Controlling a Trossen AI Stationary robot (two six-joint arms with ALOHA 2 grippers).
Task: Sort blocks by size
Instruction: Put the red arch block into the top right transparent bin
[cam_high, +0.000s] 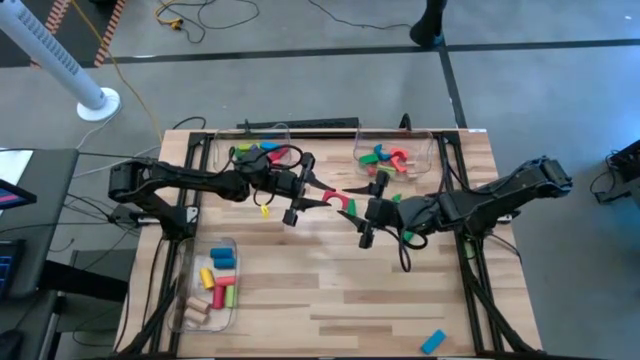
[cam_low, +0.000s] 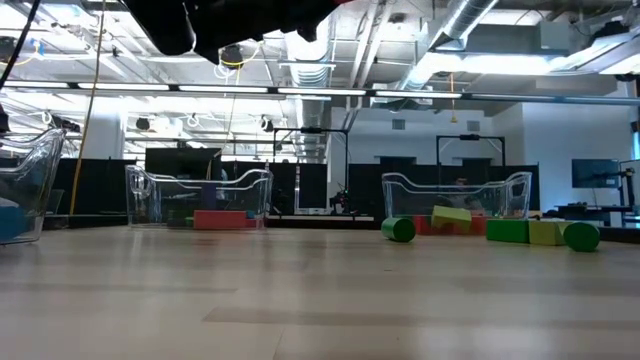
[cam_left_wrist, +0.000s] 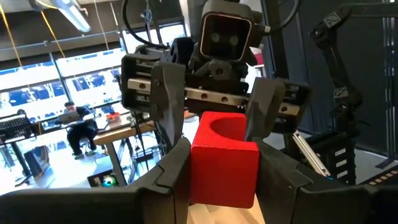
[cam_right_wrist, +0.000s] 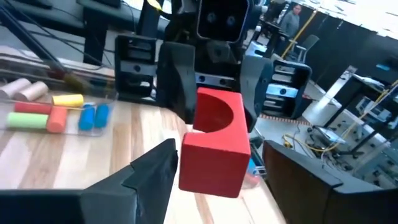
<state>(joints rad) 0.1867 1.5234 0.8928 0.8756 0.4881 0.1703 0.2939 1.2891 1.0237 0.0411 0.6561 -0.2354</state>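
Table (cam_high: 330, 290) of pale wood—left gripper (cam_high: 322, 197) clamps red arch (cam_high: 340, 200), right gripper (cam_high: 366, 222) spread.

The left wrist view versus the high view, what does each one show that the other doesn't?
Only the left wrist view shows the left gripper's fingers pressed against both sides of the red arch-shaped wooden block, and a person seated in the room behind. Only the high view shows the three clear plastic bins with sorted blocks, and a blue block lying alone near the table edge. Both show the right gripper facing the arch.

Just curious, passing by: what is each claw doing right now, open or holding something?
Left gripper: shut on the red arch block.
Right gripper: open around the same block, not gripping.
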